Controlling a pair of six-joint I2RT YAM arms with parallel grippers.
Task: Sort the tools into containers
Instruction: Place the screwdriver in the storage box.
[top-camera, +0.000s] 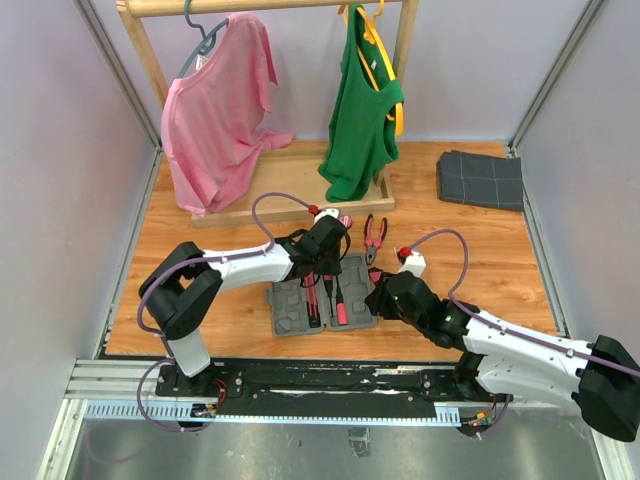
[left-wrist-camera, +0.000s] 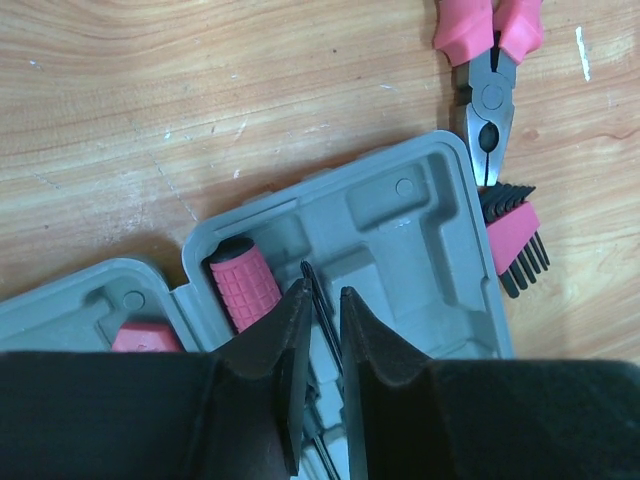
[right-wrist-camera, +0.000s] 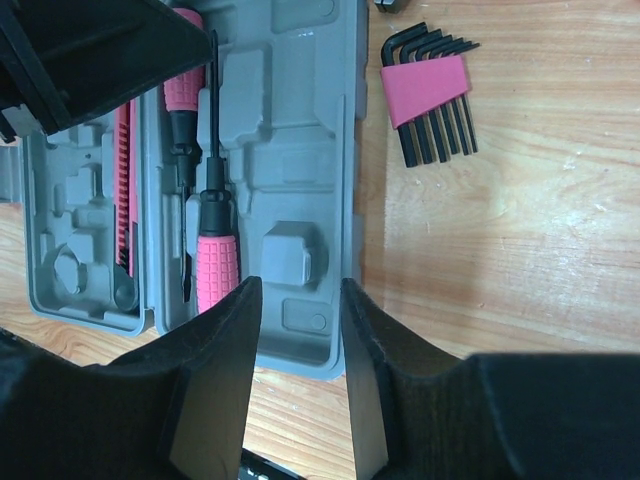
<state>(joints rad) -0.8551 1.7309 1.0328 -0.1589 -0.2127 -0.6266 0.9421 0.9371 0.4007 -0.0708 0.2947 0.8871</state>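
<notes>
The wooden surface (top-camera: 500, 262) shows a warm grain with fine scratches. Toward the middle of its near edge lies the tool case (top-camera: 290, 315), open flat. It is matt grey moulded plastic with rounded corners, and its two hinged halves are full of shaped recesses. The right half holds a screwdriver (right-wrist-camera: 216, 265) with a pink, cross-ribbed grip and a thin black shaft. A second pink-handled driver (right-wrist-camera: 183, 92) lies beside it. A long, narrow pink tool (right-wrist-camera: 131, 180) lies in the left half.

Outside the case, on its far-right side, are the pliers (top-camera: 374, 238), with smooth pink handles and dull steel jaws. Next to them, just beside the case wall, is a set of black hex keys (right-wrist-camera: 425, 90) fanned in a pink holder. A folded dark grey cloth (top-camera: 480, 180) with grid lines lies at the far right corner.

The left hand (left-wrist-camera: 326, 295) is low over the right half of the case. Its black fingers (left-wrist-camera: 290, 340) are only a narrow slit apart and straddle a thin black shaft. The slit looks wider than the shaft, and I cannot tell whether either pad touches it.

The right hand (right-wrist-camera: 300, 290) hangs over the case's near right end. Its fingers are spread well apart and hold nothing.
</notes>
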